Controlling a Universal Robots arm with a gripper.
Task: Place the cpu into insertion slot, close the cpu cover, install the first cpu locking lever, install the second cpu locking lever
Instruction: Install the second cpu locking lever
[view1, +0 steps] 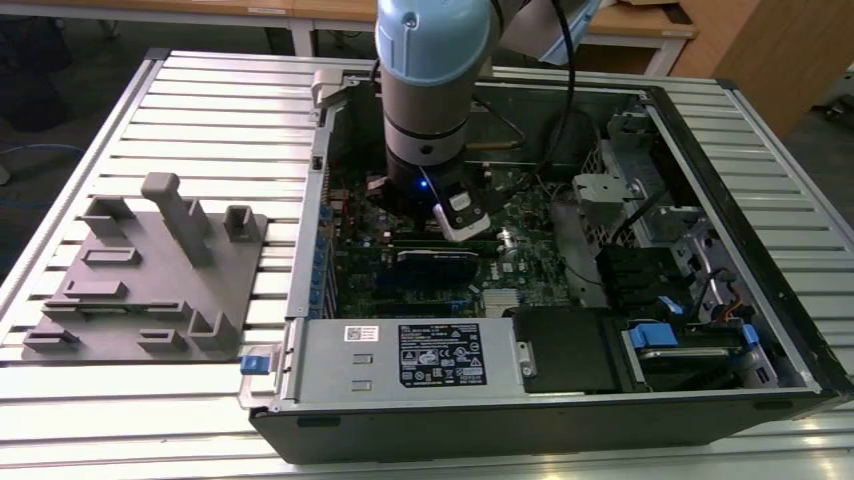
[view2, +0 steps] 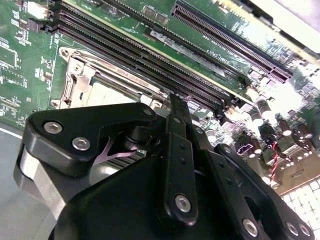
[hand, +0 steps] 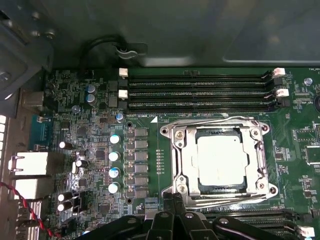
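My tool (hand: 172, 210) hangs just beside the insertion slot (hand: 218, 162) on the green motherboard (hand: 145, 100), fingers pressed together, pinching nothing. The dull silver cpu (hand: 221, 160) sits in the slot, thin metal cpu cover (hand: 185, 155) shut over it. Long black memory slots (hand: 197, 92) flank it. The open computer case (view1: 747, 130) rests on a ribbed metal surface (view1: 214, 110) beside a grey fixture tray (view1: 147, 270).

Robotics lab or test workshop. Slatted aluminium tabletop (view1: 200, 110) of extrusion profiles, an opened desktop computer case (view1: 561, 400) lying on its side on it, green motherboard (hand: 100, 125) exposed. Industrial robot arm (view1: 430, 90) reaches down into the case. Grey fixture block (view1: 147, 270) with pegs and pockets sits on the exterior view's left. Wooden desks (view1: 641, 25) and a wooden cabinet (view1: 767, 50) behind, dark floor.
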